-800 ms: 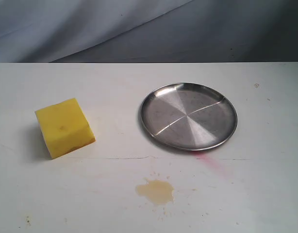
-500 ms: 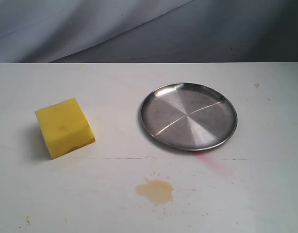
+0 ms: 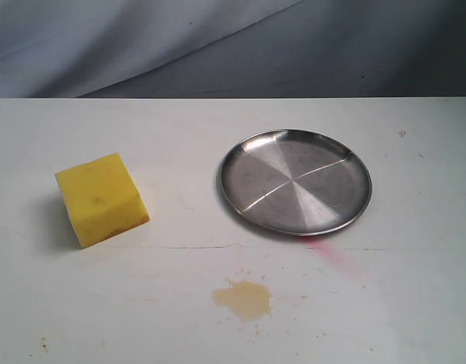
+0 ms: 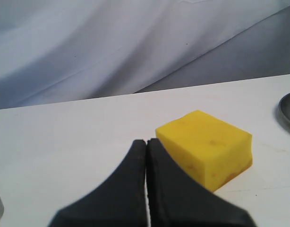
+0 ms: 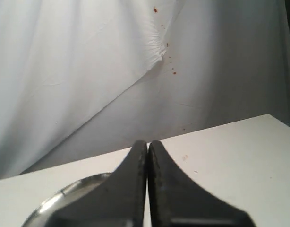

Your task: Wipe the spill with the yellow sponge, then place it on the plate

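Yellow sponge (image 3: 102,199) sits left of the plate (image 3: 294,182), well apart from the spill (image 3: 244,298). Left gripper (image 4: 146,141) and right gripper (image 5: 147,142) seem pinched shut, empty. Open the right one wide, then squeeze the sponge's sides

Staged lab setup: white table (image 3: 415,303) against draped grey cloth (image 3: 218,45).

Shiny brushed-steel plate (image 3: 295,182), radial glints. Matt, porous foam: yellow sponge (image 3: 102,199). Matt white worktop (image 3: 415,303), scuffed, hairline-cracked. Wet-looking spill (image 3: 244,299). Creased grey cloth backdrop (image 3: 142,45).
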Robot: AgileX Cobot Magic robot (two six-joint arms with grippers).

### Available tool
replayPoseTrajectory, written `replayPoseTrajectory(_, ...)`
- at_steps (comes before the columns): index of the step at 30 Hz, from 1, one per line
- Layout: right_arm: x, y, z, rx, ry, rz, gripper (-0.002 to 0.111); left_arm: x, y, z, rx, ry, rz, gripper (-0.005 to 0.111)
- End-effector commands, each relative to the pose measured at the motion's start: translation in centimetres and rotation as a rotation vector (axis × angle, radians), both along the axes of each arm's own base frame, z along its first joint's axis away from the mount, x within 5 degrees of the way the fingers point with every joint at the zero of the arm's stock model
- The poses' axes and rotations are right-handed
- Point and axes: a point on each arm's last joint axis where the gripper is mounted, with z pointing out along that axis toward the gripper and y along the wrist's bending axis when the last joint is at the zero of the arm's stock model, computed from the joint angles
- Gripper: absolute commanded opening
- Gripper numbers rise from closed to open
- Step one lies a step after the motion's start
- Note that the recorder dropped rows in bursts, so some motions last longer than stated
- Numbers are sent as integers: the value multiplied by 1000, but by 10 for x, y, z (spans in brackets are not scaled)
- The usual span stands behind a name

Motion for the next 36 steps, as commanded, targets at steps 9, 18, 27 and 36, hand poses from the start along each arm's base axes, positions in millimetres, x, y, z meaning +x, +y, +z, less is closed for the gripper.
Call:
replayPoseTrajectory(9, 39, 30, 117, -202, 132, 308, 0, 0, 0, 0, -6, -9, -5, 0)
replayPoseTrajectory(18, 132, 100, 143, -311, 361, 763, 0, 0, 0, 0, -6, -9, -5, 0)
replayPoseTrajectory(27, 211, 211, 97, -456, 517, 993, 0, 0, 0, 0, -6, -9, -5, 0)
replayPoseTrajectory(36, 248, 315, 61, -478, 598, 1232, 3, 0, 0, 0, -6, -9, -5, 0)
